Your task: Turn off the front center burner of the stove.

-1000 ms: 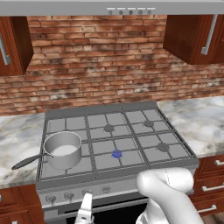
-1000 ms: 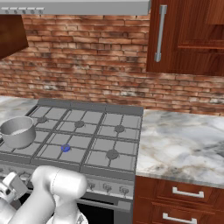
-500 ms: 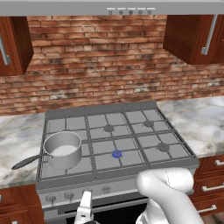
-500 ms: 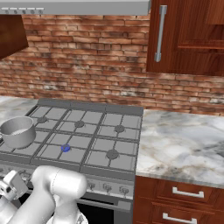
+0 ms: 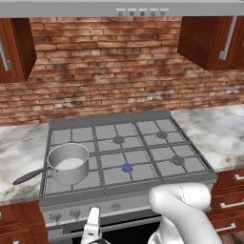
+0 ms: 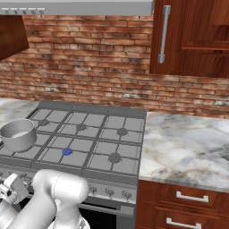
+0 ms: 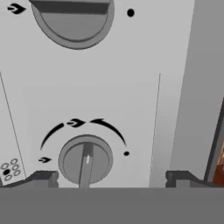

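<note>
One pot [image 5: 69, 163] left of lit front center burner [image 5: 127, 167], stove [image 5: 157, 181]

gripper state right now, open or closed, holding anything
Gripper: open, holding nothing; its fingertips stand wide apart in front of a stove knob, not yet closed on it.

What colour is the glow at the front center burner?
Blue, on the front center burner; clearest in the left base view.

one stove [image 5: 143, 157], six burners, one saucepan [image 5: 68, 163]
</note>
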